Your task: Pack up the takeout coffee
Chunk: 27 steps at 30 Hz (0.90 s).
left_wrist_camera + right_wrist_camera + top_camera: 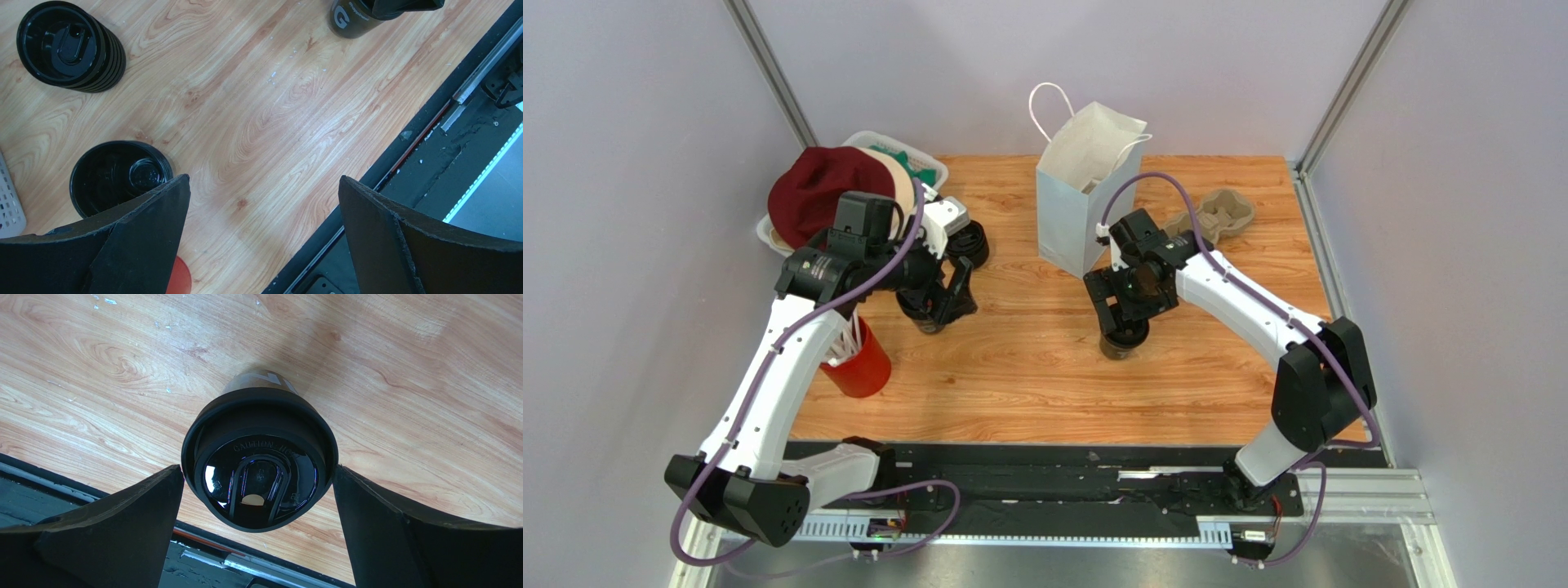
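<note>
Wood tabletop between pale walls carries your whole job. The bag (1081, 184) stands open at the far side, and the coffee (261, 447) stands upright in front of it, apart from it, lid on. Your right gripper (258, 478) hangs over the cup with fingers spread wide, one on each side of the lid, neither touching as far as I can tell. I judge it is placed to close on the cup and lift it to the bag's mouth. Your left gripper (264, 190) is also spread wide and holds nothing, over bare wood near a stack of lids (70, 46), out of the right arm's path. The top view gives you the bag and the gap to it. Only the right wrist view shows how centred the cup sits between the fingers.
</note>
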{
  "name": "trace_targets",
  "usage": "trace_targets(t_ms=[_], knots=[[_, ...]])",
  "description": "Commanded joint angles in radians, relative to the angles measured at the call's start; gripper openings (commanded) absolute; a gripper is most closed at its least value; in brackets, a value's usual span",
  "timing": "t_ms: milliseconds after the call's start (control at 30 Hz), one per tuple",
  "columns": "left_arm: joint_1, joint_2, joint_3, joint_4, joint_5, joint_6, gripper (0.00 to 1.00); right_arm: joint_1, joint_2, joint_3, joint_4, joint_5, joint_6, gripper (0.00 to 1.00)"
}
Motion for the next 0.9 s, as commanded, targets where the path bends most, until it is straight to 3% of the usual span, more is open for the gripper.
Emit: trace_targets(t_ms=[0, 200, 333, 600, 867], knots=[[0.005, -0.017, -0.002, 0.025, 0.001, -0.010, 0.99, 0.016, -0.009, 0.015, 0.022, 0.031, 0.018, 0.95], [0.006, -0.013, -0.002, 0.027, 0.001, -0.010, 0.99, 0.016, -0.016, 0.009, 0.033, 0.031, 0.012, 0.89], [0.005, -0.014, 0.000, 0.027, 0.001, -0.011, 0.99, 0.016, -0.008, 0.015, 0.034, 0.007, 0.001, 0.78], [0.005, -0.014, -0.002, 0.027, 0.002, -0.010, 0.99, 0.021, -0.023, 0.017, 0.039, 0.007, -0.016, 0.76], [0.006, -0.019, -0.002, 0.025, 0.001, -0.010, 0.99, 0.021, -0.052, 0.041, 0.030, -0.005, -0.070, 0.58]])
